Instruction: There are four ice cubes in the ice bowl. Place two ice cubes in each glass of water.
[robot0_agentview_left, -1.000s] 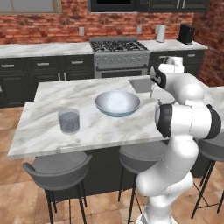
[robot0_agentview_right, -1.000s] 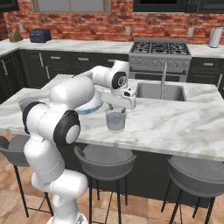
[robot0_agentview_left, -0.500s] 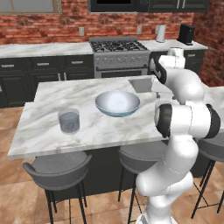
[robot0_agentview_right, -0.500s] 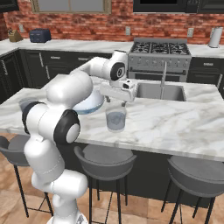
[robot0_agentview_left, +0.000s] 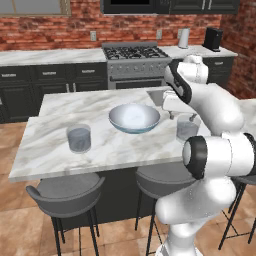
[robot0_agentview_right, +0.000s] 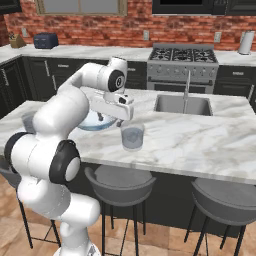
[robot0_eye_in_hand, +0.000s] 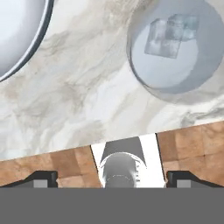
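Two ice cubes (robot0_eye_in_hand: 168, 34) sit in the glass (robot0_eye_in_hand: 177, 48) nearest the arm, lying side by side and touching in the water, so this glass looks to have its share. It stands near the front edge of the marble counter (robot0_agentview_left: 110, 145), just beside the bowl (robot0_agentview_left: 134, 118), close enough that each carry is short. The gripper (robot0_agentview_right: 111, 119) hangs above the counter between bowl and glass with its fingers spread wide and nothing between them, which suits a hand free to fetch another cube. The second glass (robot0_agentview_left: 79, 138) stands well apart on the bowl's other side; whether it holds ice is too small to tell. A sink (robot0_agentview_right: 182, 104) lies behind, clear of the work.
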